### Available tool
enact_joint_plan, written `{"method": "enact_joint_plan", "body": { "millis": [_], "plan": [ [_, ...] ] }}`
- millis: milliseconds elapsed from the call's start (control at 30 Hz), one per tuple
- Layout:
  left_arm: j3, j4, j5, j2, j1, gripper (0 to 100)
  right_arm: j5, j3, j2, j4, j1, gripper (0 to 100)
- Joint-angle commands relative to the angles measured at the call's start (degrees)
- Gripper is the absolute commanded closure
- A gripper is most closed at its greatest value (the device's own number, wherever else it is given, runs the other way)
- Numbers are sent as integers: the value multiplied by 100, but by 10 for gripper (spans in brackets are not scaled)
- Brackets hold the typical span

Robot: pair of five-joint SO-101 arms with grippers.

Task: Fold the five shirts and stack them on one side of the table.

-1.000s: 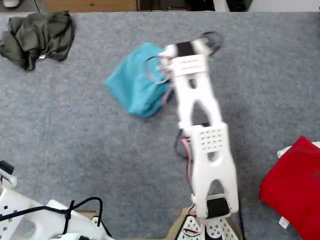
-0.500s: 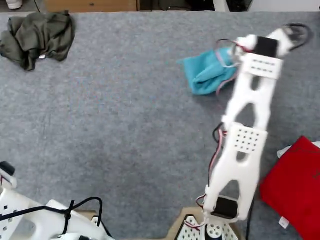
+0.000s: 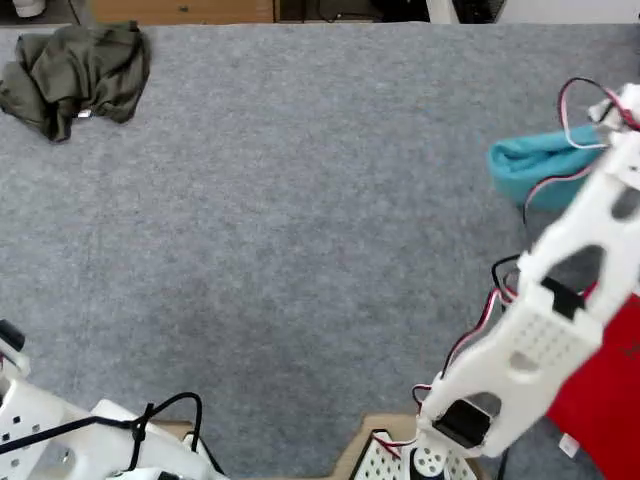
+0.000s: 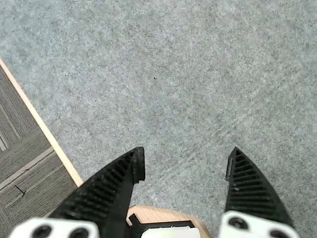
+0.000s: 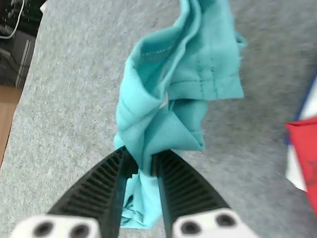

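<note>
A folded teal shirt (image 3: 535, 163) hangs at the table's far right, pinched by my right gripper (image 5: 141, 166), which is shut on its bunched cloth (image 5: 168, 104). The white right arm (image 3: 545, 320) slants up from the front edge to the right edge. A red folded shirt (image 3: 600, 400) lies at the front right, partly under that arm, and its edge (image 5: 304, 148) is beside the teal one in the right wrist view. A crumpled olive shirt (image 3: 75, 72) lies at the back left corner. My left gripper (image 4: 185, 166) is open over bare carpet near the table's edge.
Grey carpet (image 3: 300, 230) covers the table. The left arm's base and black cable (image 3: 120, 435) sit at the front left. A wooden strip and floor (image 4: 29, 148) show past the table edge in the left wrist view.
The right arm has swung from the table's middle to the far right, carrying the teal shirt with it. The left arm has stayed put.
</note>
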Motion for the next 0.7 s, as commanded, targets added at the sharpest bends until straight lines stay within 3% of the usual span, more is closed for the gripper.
{"method": "enact_joint_plan", "body": {
  "millis": [0,233,667],
  "plan": [
    [-281,-44,-18,-40,0,726,202,1191,-1534,79,356,994],
    [-290,-44,-53,-40,-44,726,677,2712,-2651,70,1376,994],
    [-563,-44,-53,-40,-44,726,1758,3187,-2738,88,2774,994]
  ]
}}
